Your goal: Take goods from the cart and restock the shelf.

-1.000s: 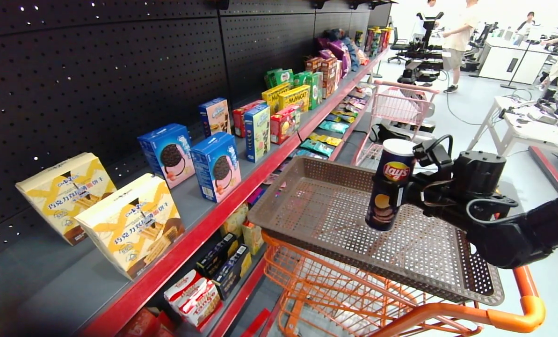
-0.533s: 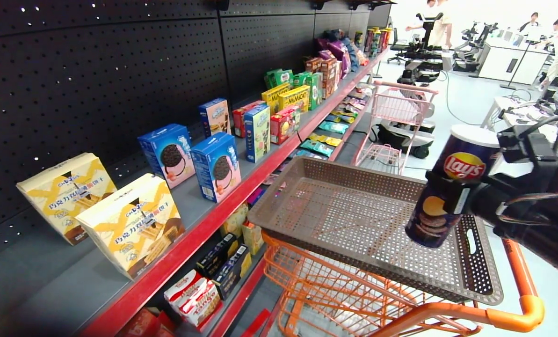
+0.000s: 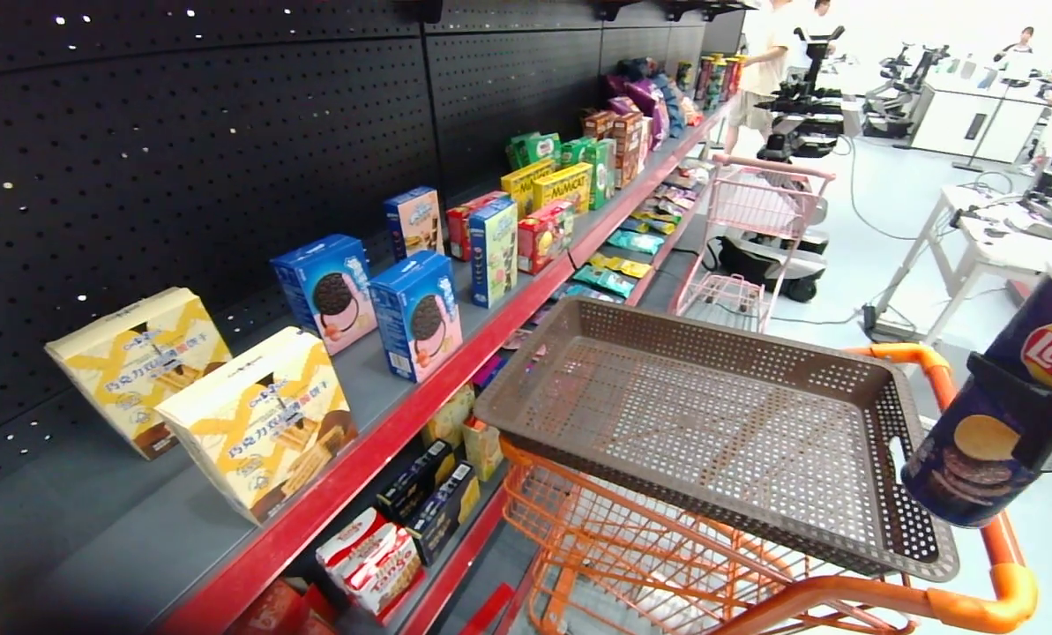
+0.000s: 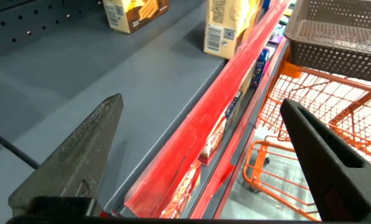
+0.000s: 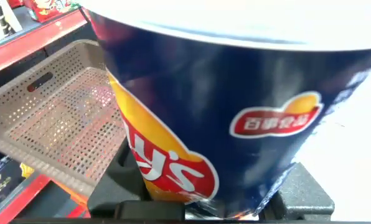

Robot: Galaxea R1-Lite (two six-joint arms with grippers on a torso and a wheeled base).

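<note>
1. The orange cart (image 3: 975,604) stood beside the shelf (image 3: 93,538), with a brown perforated tray (image 3: 719,423) resting across its top. A pink cart (image 3: 755,198) stood farther along the aisle.
2. The tray and the orange cart's handle lay between the chip can (image 3: 993,441) and the shelf.
3. At its near end the shelf's grey board bore two yellow boxes (image 3: 257,423) and, beyond them, two blue cookie boxes (image 3: 415,313). Each pair stood one behind the other, and more boxes followed farther along.
4. One chip can was in sight. It was tilted and held in the air off the tray's right side, near the cart's handle and well apart from the shelf.
5. The right gripper (image 3: 1024,423) was clamped around the can's middle, a black finger crossing its label.
6. The left gripper (image 4: 198,155) was spread wide with nothing between its fingers, hovering over the shelf's red front edge.
</note>
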